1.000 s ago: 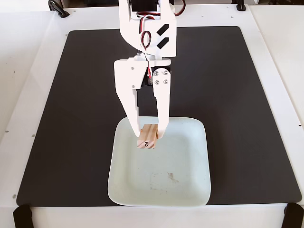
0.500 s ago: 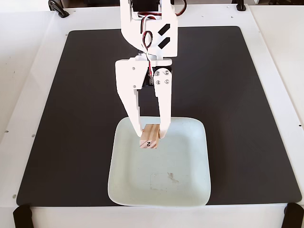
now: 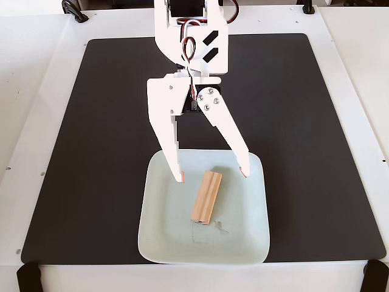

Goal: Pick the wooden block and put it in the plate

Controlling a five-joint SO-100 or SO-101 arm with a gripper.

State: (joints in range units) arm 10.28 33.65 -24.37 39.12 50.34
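Fixed view: the wooden block [image 3: 206, 197] lies flat inside the plate [image 3: 158, 243], apparently delivered, while the gripper [image 3: 213, 175] hovers above it, fingers spread wide and empty.

- You have 1 wooden block [image 3: 206, 198], lying inside the plate.
- You have 1 plate [image 3: 158, 243], on the mat's near edge.
- You have 1 black mat [image 3: 91, 121] under the plate.
- You have 1 gripper [image 3: 214, 176] with 2 fingers spread apart above the plate's far edge.
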